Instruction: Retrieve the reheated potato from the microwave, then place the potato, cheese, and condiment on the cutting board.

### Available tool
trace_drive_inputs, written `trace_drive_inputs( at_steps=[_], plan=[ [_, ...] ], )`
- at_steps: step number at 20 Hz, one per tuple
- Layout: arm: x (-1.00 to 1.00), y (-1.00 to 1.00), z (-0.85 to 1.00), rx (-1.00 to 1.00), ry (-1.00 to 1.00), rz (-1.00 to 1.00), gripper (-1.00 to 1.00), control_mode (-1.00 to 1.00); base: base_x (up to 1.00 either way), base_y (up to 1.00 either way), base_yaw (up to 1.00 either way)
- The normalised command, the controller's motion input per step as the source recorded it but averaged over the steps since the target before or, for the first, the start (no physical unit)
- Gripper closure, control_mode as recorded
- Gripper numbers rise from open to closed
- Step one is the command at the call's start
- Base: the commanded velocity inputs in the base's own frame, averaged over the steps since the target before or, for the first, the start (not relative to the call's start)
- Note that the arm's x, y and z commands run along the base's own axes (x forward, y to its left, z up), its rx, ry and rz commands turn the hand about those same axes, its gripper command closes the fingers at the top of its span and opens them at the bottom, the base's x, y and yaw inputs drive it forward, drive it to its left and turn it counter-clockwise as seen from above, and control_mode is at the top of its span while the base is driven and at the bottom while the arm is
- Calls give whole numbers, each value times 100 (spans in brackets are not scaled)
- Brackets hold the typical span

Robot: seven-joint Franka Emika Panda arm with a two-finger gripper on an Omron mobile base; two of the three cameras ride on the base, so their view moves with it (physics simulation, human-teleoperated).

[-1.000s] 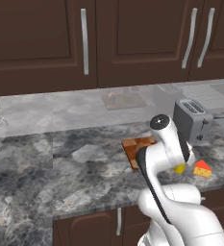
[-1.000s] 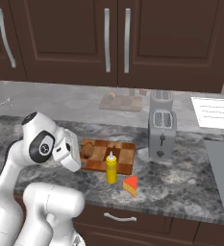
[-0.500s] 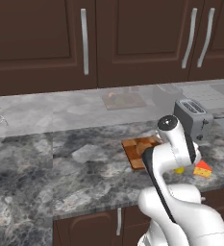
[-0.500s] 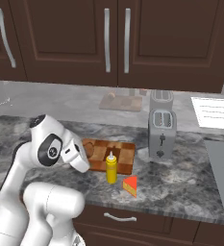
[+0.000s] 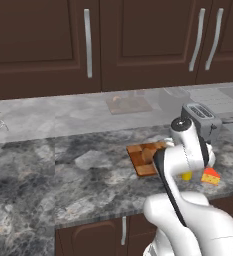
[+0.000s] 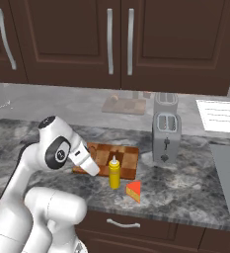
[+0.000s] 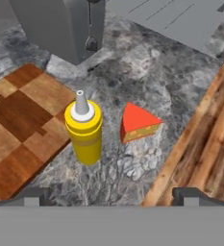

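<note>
Yellow condiment (image 7: pixel 85 129) stands upright just ahead — between the spread fingers (image 7: pixel 34 195)

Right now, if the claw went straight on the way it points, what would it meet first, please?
Probably the condiment bottle or the bare counter between it and the cheese; depth is unclear.

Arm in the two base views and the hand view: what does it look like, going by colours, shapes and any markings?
A smooth, glossy white arm of rounded, bulging segments, with a dark band running along the seam of its links and a round dark grey joint cap. Its wrist narrows to a white block. The hand ends in two small, dark grey, squared finger tips. No loose cables or lettering are visible.
</note>
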Motion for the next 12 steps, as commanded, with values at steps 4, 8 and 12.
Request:
trace_drive_inputs(
  at_steps=[4, 8, 12],
  plan=[
    [-2, -26, 0, 0, 9, 14, -100, -100, 0, 0, 0],
    [-4, -25, 0, 0, 12, 12, -100, -100, 0, 0, 0],
    [-10, -16, -3, -1, 15, 11, -100, -100, 0, 0, 0]
  ],
)
